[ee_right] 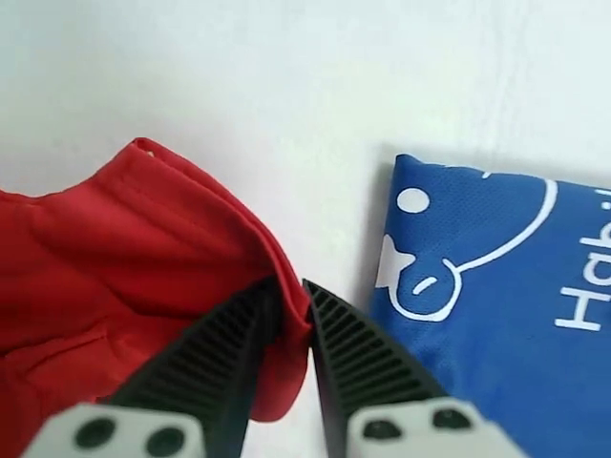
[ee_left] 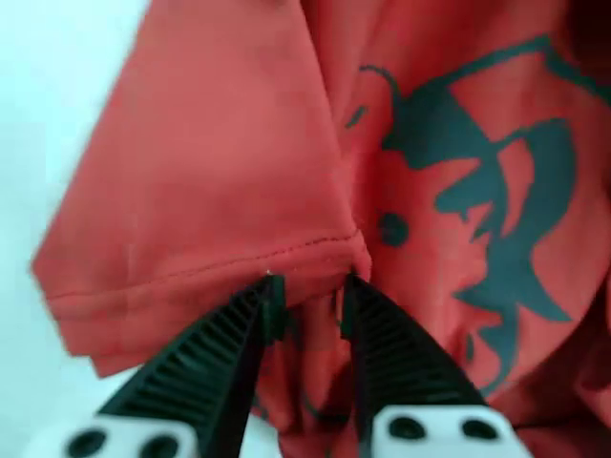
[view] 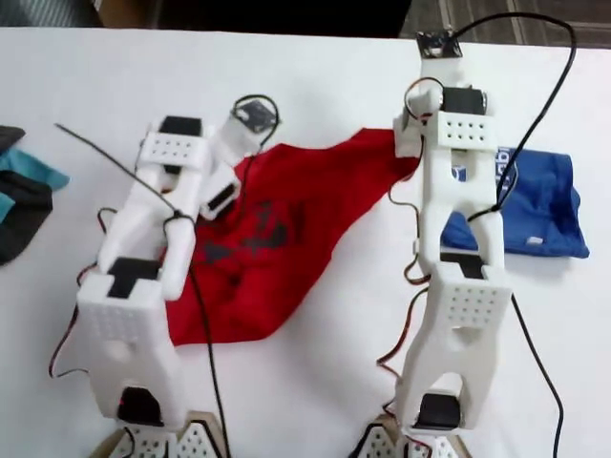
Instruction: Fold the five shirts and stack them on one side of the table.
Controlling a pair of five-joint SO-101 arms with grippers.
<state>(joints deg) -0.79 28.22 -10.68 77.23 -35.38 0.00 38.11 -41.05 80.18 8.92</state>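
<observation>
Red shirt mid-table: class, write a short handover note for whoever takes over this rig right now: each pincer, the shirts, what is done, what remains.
Left pincer: partly open over the red shirt, at a hem beside its print.
Right pincer: shut on a corner of the red shirt, next to the blue shirt.
Red shirt lies unfolded in the middle of the table; blue shirt lies folded at its right side; dark and teal clothes sit bunched at its left edge.
Done: blue shirt looks folded.
To do: fold red shirt and bunched clothes, stack all.
</observation>
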